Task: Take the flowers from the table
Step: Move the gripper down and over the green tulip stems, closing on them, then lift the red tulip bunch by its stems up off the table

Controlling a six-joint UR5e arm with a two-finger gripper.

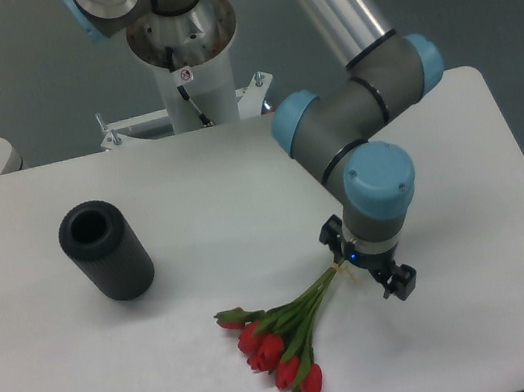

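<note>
The flowers (280, 343) are a small bunch of red tulips with green stems. They lie on the white table (241, 190) near its front edge, heads toward the front left and stem ends (335, 274) toward the right. My gripper (367, 261) points straight down over the stem ends. Its two black fingers (400, 283) stand apart on either side of the stems, so it looks open. The wrist hides the fingertips and the very ends of the stems. I cannot tell whether the fingers touch the stems.
A black cylinder (107, 250) lies on the left part of the table, its open end facing up and back. The robot's base column (186, 62) stands at the table's back edge. The table's right edge is well away from the gripper.
</note>
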